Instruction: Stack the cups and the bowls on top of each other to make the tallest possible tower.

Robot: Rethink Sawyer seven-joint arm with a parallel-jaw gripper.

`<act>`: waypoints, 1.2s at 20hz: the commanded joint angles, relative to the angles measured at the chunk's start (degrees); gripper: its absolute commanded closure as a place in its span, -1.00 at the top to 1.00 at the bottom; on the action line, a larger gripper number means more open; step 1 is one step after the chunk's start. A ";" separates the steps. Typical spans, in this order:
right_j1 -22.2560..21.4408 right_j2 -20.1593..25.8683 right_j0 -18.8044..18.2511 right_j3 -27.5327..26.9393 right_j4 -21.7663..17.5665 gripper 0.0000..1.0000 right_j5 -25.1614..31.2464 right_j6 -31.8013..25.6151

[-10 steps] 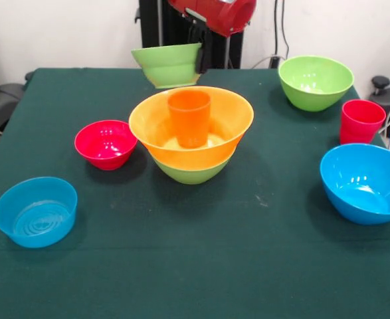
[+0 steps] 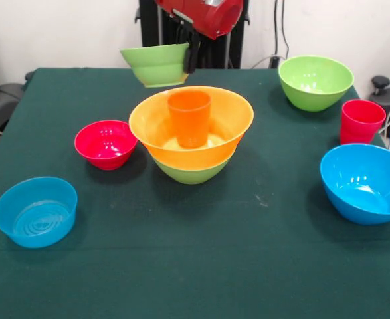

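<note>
Since half a second ago, shifted left and slightly up: small green bowl (image 2: 155,64), gripped at its right rim by the jaws of the gripper (image 2: 192,56), hanging clear of the worktop (image 2: 195,266) behind the tower (image 2: 191,133) and just left of its middle. Clenched on that rim, dark jaws below the red arm (image 2: 204,14). At the centre, the tower: very wide orange bowl (image 2: 218,136) nested in a big green bowl (image 2: 189,173), with an orange cup (image 2: 189,117) upright inside. Left of the tower, near it, a small red bowl (image 2: 105,143); farther left and nearer the camera, a small blue bowl (image 2: 36,211). Right of the tower and farther back, a second big green bowl (image 2: 315,82); beyond it to the right, a red cup (image 2: 361,121); right and nearer the camera, a big blue bowl (image 2: 365,183). All upright, well apart.
</note>
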 commanded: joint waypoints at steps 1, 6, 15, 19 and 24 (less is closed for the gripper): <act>5.56 9.30 -1.34 -5.59 -3.14 -1.00 11.37 -9.23; 8.36 11.79 -2.39 -10.82 -3.05 -1.00 16.28 -10.19; 12.71 13.34 -2.18 -18.65 -3.74 -1.00 23.12 -7.02; 13.56 12.54 -1.94 -19.95 -4.80 -1.00 23.34 -7.13; 13.65 11.10 -0.99 -19.75 -6.01 -1.00 22.70 -6.96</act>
